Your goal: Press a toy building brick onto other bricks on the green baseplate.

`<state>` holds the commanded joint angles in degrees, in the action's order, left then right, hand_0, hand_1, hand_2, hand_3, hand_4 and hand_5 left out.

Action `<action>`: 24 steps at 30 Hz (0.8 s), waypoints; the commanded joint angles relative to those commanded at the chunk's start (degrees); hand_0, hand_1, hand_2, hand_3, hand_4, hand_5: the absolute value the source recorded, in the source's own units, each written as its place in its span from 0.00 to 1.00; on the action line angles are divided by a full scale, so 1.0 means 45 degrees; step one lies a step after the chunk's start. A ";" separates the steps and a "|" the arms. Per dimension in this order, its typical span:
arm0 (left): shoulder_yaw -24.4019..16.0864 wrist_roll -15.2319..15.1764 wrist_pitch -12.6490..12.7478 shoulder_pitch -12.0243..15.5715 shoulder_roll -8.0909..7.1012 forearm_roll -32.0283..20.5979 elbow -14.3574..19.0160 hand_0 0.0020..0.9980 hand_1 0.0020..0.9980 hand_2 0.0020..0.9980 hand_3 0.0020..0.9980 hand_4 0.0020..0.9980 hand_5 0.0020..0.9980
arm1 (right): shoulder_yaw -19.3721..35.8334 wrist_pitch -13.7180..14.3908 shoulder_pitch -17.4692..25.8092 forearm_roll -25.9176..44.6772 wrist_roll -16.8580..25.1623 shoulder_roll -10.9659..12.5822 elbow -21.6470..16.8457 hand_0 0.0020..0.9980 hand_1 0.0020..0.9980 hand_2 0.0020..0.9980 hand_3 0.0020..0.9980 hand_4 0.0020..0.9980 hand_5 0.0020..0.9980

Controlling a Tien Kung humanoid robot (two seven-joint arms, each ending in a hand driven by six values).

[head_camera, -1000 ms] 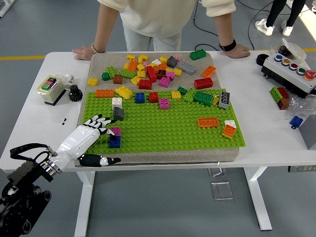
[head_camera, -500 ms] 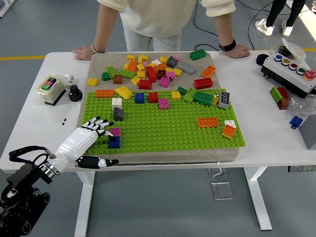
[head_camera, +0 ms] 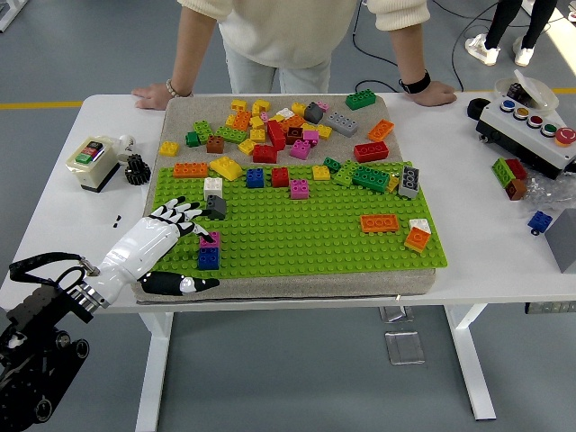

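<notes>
Grey floor with a yellow line runs behind the white tabletop (head_camera: pixel 81 243), where a person stands at the far side with both hands flat on the far edge. A beige pad carries the green baseplate (head_camera: pixel 306 229), and loose bricks lie heaped on the pad beyond it. The left hand (head_camera: pixel 157 238) lies over the baseplate's near left corner, its fingers (head_camera: pixel 184 214) spread and holding nothing, thumb stretched along the pad's front edge. Just right of the fingertips, and a little nearer the robot, stands the magenta brick (head_camera: pixel 211 239) stacked on the blue brick (head_camera: pixel 209 258); it looks roughly square, so no long axis matters. A grey brick (head_camera: pixel 216 207) sits just beyond the fingertips, with a white brick (head_camera: pixel 212 187) behind it. By my reading the press depends on sliding the fingers slightly rightward and down onto the magenta top. The left hand is the only one near; the right arm is out of view. No brand or writing can be read, not on the box with coloured buttons (head_camera: pixel 526 121) nor on the small switch box (head_camera: pixel 92 160).
</notes>
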<state>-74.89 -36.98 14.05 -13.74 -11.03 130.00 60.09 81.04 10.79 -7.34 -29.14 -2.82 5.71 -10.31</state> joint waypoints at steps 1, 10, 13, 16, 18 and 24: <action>-0.0005 0.0000 -0.0029 0.0004 -0.0016 0.0000 0.0106 1.00 0.95 0.90 0.59 1.00 0.72 | -0.0008 0.0000 0.0000 0.0001 0.0006 0.0000 0.0000 0.74 0.66 0.71 0.59 0.92 0.50; -0.0142 0.0000 -0.0805 -0.0212 -0.0154 -0.0093 0.0715 1.00 0.90 0.86 0.59 1.00 0.71 | -0.0132 -0.0026 -0.0054 0.0024 0.0025 0.0011 0.0000 0.74 0.66 0.71 0.59 0.92 0.50; -0.0149 0.0000 -0.1049 -0.0285 -0.0187 -0.0384 0.0800 1.00 0.90 0.86 0.59 1.00 0.71 | -0.0169 -0.0070 -0.0049 0.0019 -0.0009 0.0024 0.0000 0.74 0.66 0.71 0.59 0.92 0.50; -0.0160 0.0000 -0.1563 -0.0396 -0.0203 -0.1192 0.0975 1.00 0.85 0.82 0.60 1.00 0.71 | -0.0218 -0.0125 -0.0067 -0.0008 -0.0046 0.0045 0.0000 0.74 0.66 0.71 0.59 0.92 0.50; -0.0180 0.0000 -0.1739 -0.0435 -0.0212 -0.1541 0.1088 1.00 0.85 0.82 0.60 1.00 0.71 | -0.0235 -0.0133 -0.0082 -0.0026 -0.0055 0.0052 0.0000 0.74 0.66 0.71 0.59 0.92 0.50; -0.0312 0.0000 -0.2125 -0.0665 -0.0227 -0.2510 0.1593 1.00 0.82 0.79 0.61 1.00 0.71 | -0.0313 -0.0221 -0.0093 -0.0126 -0.0090 0.0058 0.0000 0.74 0.66 0.71 0.59 0.92 0.50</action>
<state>-76.30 -36.98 4.49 -16.73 -12.05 118.70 67.26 79.63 9.80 -7.76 -29.71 -3.22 5.97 -10.31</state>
